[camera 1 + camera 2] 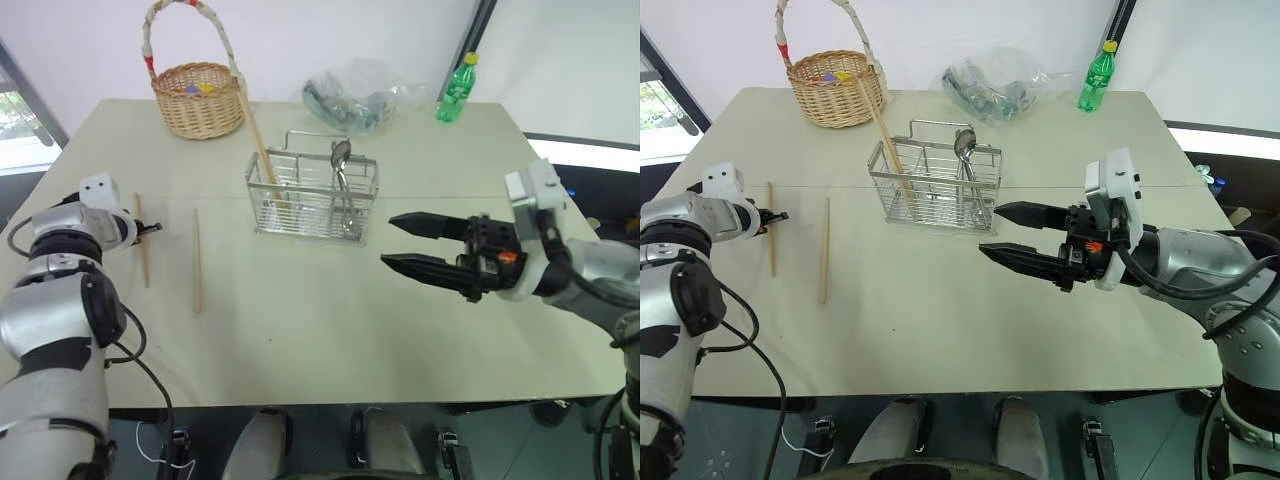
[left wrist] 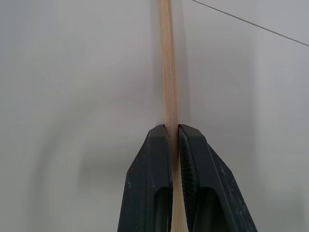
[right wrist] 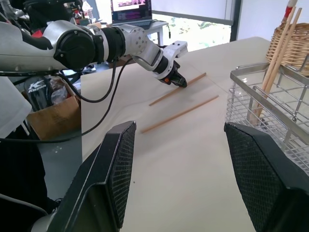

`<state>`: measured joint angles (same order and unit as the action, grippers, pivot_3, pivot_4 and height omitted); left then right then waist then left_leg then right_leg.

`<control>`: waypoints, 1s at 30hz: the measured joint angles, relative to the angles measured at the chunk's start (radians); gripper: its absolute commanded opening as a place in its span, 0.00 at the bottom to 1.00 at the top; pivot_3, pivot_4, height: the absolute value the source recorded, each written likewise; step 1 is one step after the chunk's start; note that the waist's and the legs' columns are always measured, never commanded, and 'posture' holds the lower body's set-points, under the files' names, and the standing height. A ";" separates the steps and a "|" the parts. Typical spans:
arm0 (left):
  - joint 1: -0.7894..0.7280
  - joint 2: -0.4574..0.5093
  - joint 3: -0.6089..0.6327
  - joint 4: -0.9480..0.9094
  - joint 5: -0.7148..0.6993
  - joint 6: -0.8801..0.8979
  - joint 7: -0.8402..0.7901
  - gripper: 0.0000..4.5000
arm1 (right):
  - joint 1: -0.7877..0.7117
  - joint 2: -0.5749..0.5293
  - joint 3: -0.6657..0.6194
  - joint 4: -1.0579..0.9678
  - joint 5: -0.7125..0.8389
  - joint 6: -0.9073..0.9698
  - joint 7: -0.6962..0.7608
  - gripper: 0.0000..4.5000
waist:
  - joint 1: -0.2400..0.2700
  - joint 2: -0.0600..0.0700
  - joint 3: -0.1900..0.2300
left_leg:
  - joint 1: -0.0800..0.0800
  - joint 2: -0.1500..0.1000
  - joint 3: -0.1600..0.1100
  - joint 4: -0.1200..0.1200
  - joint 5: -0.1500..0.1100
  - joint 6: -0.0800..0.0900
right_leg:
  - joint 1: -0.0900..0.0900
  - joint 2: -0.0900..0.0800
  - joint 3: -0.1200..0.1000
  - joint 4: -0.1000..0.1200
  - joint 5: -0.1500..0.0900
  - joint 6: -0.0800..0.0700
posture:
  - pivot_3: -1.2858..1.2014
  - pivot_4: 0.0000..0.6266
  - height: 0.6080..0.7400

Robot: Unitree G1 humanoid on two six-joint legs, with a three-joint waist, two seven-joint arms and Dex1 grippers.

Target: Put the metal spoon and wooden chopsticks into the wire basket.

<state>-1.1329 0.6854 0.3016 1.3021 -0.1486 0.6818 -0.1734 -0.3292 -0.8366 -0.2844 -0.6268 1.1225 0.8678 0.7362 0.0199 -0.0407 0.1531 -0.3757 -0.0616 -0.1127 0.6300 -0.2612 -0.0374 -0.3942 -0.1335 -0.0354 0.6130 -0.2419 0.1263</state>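
Observation:
The wire basket (image 1: 312, 195) stands mid-table. In it are the metal spoon (image 1: 340, 160), bowl up, and wooden chopsticks (image 1: 262, 150) leaning out of its left end. Two more chopsticks lie flat on the left of the table. My left gripper (image 1: 152, 229) is shut on the outer chopstick (image 2: 168, 87), and the left wrist view shows that stick pinched between the two fingers (image 2: 149, 164). The other chopstick (image 1: 197, 262) lies loose beside it. My right gripper (image 1: 390, 241) hovers open and empty to the right of the wire basket, pointing left.
A round wicker basket (image 1: 198, 98) with a tall handle stands at the back left. A crumpled plastic bag (image 1: 355, 95) and a green bottle (image 1: 456, 92) sit along the far edge. Bare tabletop (image 1: 320, 320) lies in front of the wire basket.

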 measured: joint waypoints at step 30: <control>0.067 -0.358 0.008 -1.004 -0.421 -0.200 -0.195 0.01 | 0.049 -0.014 -0.014 -0.004 0.031 -0.018 -0.089 0.67 | -0.009 -0.001 0.000 | -0.001 0.001 0.000 0.001 0.000 0.000 | 0.000 0.002 0.000 -0.001 0.001 0.001 | 0.52 0.24 0.50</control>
<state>-1.0664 0.3274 0.3094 0.2979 -0.5699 0.4815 -0.3688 -0.2797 -0.8507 -0.2983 -0.6310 1.1537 0.8497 0.6474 0.0106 -0.0412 0.1531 -0.3771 -0.0611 -0.1127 0.6315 -0.2608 -0.0374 -0.3943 -0.1320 -0.0350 0.6119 -0.2407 0.1276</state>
